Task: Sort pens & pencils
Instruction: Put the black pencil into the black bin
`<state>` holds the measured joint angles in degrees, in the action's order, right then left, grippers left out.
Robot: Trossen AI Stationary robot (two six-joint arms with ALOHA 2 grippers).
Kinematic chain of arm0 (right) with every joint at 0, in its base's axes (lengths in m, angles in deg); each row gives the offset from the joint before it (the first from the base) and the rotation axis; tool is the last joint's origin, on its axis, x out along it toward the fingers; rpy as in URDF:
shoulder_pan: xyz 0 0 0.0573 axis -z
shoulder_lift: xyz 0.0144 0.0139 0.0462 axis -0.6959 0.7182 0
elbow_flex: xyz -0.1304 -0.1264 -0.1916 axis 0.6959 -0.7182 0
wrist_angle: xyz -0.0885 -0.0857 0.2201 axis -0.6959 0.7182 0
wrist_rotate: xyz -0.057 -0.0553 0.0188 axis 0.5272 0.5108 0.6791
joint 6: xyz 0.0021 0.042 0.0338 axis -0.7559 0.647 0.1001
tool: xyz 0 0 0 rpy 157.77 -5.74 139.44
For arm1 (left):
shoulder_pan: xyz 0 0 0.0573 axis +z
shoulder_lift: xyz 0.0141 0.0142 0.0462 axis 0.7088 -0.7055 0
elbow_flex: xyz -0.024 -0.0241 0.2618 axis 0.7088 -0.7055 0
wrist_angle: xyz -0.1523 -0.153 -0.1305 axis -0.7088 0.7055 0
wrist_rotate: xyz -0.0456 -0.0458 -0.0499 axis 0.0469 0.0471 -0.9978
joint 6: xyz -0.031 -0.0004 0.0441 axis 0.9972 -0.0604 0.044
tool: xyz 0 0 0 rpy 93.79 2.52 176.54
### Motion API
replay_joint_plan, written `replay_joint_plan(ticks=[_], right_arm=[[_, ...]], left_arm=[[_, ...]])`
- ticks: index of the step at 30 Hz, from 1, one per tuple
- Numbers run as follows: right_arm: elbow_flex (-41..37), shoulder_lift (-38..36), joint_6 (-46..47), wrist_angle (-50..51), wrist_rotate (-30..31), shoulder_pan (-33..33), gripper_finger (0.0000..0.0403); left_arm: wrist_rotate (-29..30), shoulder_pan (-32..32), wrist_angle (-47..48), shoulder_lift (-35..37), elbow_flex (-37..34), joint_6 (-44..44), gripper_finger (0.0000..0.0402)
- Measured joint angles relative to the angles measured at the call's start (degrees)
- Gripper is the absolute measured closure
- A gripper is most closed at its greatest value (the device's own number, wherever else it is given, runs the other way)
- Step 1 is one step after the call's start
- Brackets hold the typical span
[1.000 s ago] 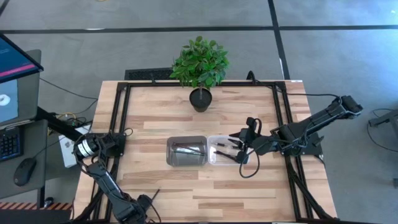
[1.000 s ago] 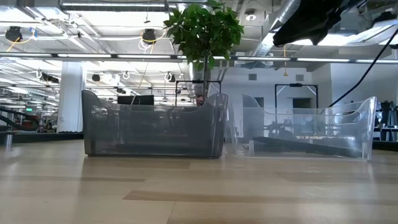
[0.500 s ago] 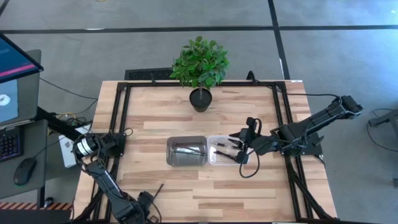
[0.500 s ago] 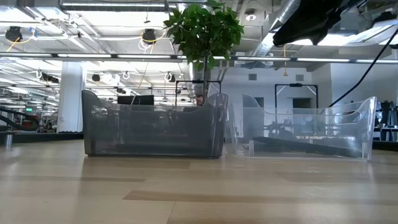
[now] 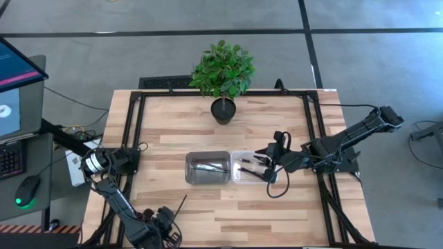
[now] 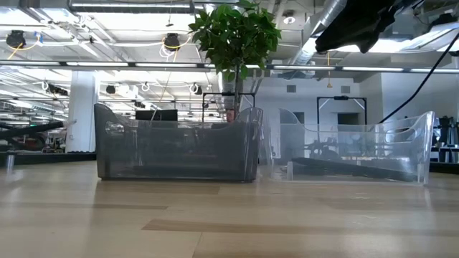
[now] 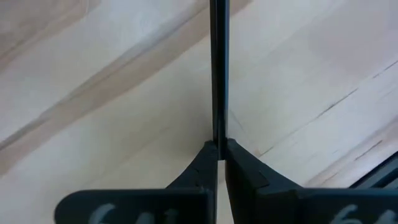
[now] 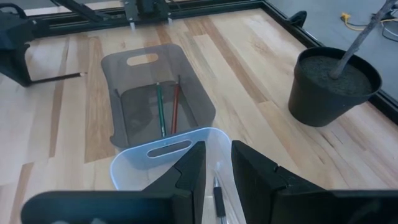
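Note:
My left gripper [image 5: 166, 220] is near the table's near edge, left of centre, shut on one pencil [image 5: 181, 205], a thin stick with a dark tip that shows in the right wrist view as well [image 8: 59, 77]. Two more pencils [image 8: 166, 107] lie in the grey bin [image 5: 188, 169]. Dark pens [image 8: 217, 200] lie in the clear bin [image 5: 237, 181] beside it. My right gripper [image 8: 217, 165] hovers open over the clear bin's right part, touching nothing. My left gripper pinches the pencil between its two fingers [image 7: 202, 163], near one end [image 7: 217, 134]. The pencil runs about level, crosswise to the fingers, its free end pointing toward the bins. A blurred dark streak above table level in the low view [image 6: 29, 125] suggests it is lifted clear.
A potted plant [image 5: 223, 69] stands behind the bins near the far edge, its black pot [image 8: 333, 87] close to the right arm. Black frame rails [image 5: 138, 124] run along the table's sides. Bare wood lies between the left gripper and the bins.
My left gripper has moved a little up and toward the table's right and far side, carrying the pencil with it. The pencil's free end now reaches closer to the grey bin. The right arm has kept still.

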<state>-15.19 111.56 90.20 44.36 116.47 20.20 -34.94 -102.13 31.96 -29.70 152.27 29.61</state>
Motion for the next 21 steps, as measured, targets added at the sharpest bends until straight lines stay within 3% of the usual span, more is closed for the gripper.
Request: replay_joint_plan(ticks=[13,21], right_arm=[[0.0,0.0,0.0,-0.6,0.0,0.0,0.0301],[0.0,0.0,-0.1,-7.3,-0.7,0.0,0.0294]], left_arm=[[14.6,-0.2,0.5,0.0,0.0,-3.6,0.0401],[29.0,0.1,1.8,0.1,0.1,-6.8,0.0401]])
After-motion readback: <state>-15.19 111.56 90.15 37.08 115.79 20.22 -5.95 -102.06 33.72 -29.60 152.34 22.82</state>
